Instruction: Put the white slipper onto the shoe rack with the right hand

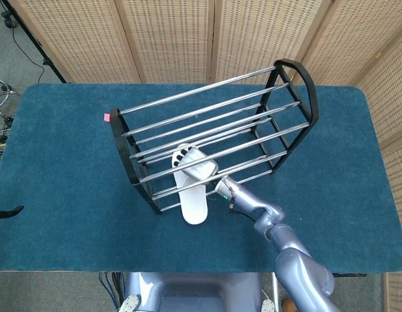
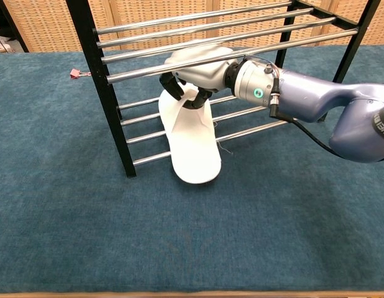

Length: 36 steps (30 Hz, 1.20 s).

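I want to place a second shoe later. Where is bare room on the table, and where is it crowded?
Bare blue cloth lies left of the shoe rack, along the near edge in front of it, and right of the rack's far end. It is crowded at the rack's lower rails, where the right hand holds the white slipper.

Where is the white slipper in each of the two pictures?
Head view: the white slipper sits just below the middle, its toe end among the lower front bars of the shoe rack and its heel end out on the blue table cover.
Chest view: the white slipper is in the middle, slanting down out of the rack's lower bars.
Shared landmark: the right hand gripping its upper end, also seen in the head view.
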Each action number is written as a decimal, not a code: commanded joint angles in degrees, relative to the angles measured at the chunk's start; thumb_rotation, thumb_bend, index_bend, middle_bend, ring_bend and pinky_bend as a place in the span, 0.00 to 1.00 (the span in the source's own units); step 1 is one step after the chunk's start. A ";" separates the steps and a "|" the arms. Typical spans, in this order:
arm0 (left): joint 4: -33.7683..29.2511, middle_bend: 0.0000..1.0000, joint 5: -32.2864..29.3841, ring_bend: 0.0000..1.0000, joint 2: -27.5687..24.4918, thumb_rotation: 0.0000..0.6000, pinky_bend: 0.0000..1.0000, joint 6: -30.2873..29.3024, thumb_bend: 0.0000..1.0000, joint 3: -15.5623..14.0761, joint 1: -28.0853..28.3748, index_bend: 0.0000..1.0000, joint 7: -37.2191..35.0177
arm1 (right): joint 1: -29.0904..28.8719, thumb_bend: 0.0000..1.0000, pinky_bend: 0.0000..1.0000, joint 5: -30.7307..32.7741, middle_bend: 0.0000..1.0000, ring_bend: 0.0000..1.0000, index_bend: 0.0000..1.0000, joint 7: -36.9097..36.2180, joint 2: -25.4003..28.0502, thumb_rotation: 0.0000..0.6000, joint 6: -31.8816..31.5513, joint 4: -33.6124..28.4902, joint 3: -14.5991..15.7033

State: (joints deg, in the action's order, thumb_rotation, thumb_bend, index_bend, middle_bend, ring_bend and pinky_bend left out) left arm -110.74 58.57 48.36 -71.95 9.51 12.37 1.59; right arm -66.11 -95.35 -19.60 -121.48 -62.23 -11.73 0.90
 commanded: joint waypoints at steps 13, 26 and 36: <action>-0.18 0.00 0.33 0.00 0.08 1.00 0.00 -0.19 0.00 -0.19 -0.02 0.00 0.25 | 0.73 0.39 0.48 -0.44 0.27 0.26 0.32 -1.15 0.82 1.00 -0.20 -0.47 1.13; -0.38 0.00 0.90 0.00 -0.03 1.00 0.00 -0.43 0.00 -0.30 -0.19 0.00 -0.09 | 2.44 0.38 0.42 -0.22 0.22 0.22 0.29 -1.47 1.09 1.00 -2.06 -1.70 1.27; -0.50 0.00 1.51 0.00 -0.02 1.00 0.00 -0.56 0.00 -0.50 -0.29 0.00 -0.10 | 5.59 0.38 0.42 0.01 0.23 0.21 0.30 -2.38 1.03 1.00 -2.85 -1.58 1.70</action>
State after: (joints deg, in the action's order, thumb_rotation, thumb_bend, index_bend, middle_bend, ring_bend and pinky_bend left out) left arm -111.24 60.06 48.35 -72.51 9.02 12.08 1.47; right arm -60.76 -95.36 -21.87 -120.43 -64.91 -13.43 2.52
